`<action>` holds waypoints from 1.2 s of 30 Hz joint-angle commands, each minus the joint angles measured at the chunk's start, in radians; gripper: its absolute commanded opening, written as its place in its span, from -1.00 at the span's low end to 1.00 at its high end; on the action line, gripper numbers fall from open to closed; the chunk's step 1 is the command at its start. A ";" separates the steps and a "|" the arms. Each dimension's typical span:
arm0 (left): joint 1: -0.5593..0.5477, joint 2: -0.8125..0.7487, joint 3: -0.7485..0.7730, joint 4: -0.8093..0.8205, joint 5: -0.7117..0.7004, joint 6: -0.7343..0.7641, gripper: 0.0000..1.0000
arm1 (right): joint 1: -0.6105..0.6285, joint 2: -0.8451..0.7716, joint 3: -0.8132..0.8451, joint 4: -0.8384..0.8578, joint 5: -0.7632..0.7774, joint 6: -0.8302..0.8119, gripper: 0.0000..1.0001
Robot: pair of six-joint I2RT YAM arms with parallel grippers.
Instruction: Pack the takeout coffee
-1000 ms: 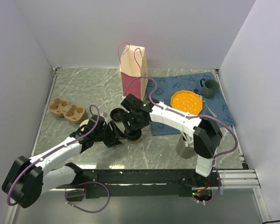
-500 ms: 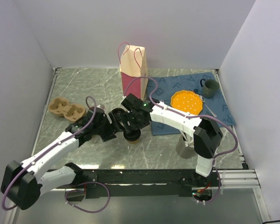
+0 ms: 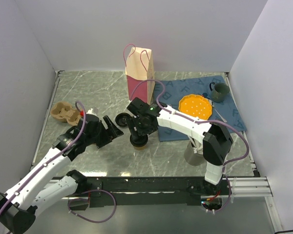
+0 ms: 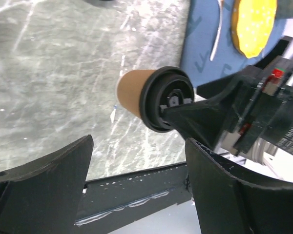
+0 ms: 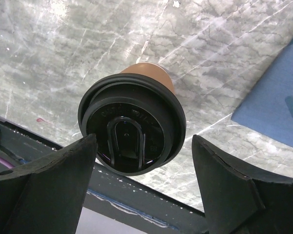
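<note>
From above, the takeout coffee stands upright on the counter, just off the edge of the blue cloth and well short of the paper bag behind it. Your right pincer hangs directly over the cup, while your left pincer sits just beside it on the left. With both arms crowded into this small patch, a careless move of either could knock the other or the cup. In the left wrist view, the left pincer is spread wide with nothing in it, and the takeout coffee lies ahead of it, apart from its fingers. One finger of the right pincer crosses the black lid, though you cannot tell whether it touches. If you drive the left arm forward, it would probably strike that finger or topple the cup. In the right wrist view, the right pincer gapes on either side of the lid and grips nothing. The cup sits nearer one finger than the other. If you close from here, that finger may well arrive first and shove or tip the cup. A squeeze on the lid's rim alone could pop the lid off, and a hard squeeze could crush the paper wall.
</note>
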 commanded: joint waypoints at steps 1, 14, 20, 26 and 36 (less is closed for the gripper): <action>0.000 -0.017 0.008 -0.032 -0.057 0.023 0.64 | 0.001 -0.049 0.064 -0.020 0.038 0.004 0.71; 0.000 -0.026 0.011 -0.036 -0.063 0.019 0.66 | 0.021 -0.025 0.101 -0.020 0.023 -0.002 0.73; 0.002 -0.063 -0.007 -0.058 -0.071 0.011 0.67 | 0.043 0.020 0.124 -0.036 0.054 -0.001 0.75; 0.000 -0.084 -0.018 -0.072 -0.075 0.002 0.67 | 0.049 0.047 0.121 -0.059 0.101 0.001 0.76; 0.000 -0.092 -0.013 -0.082 -0.084 0.002 0.67 | 0.052 0.052 0.082 -0.046 0.106 -0.005 0.61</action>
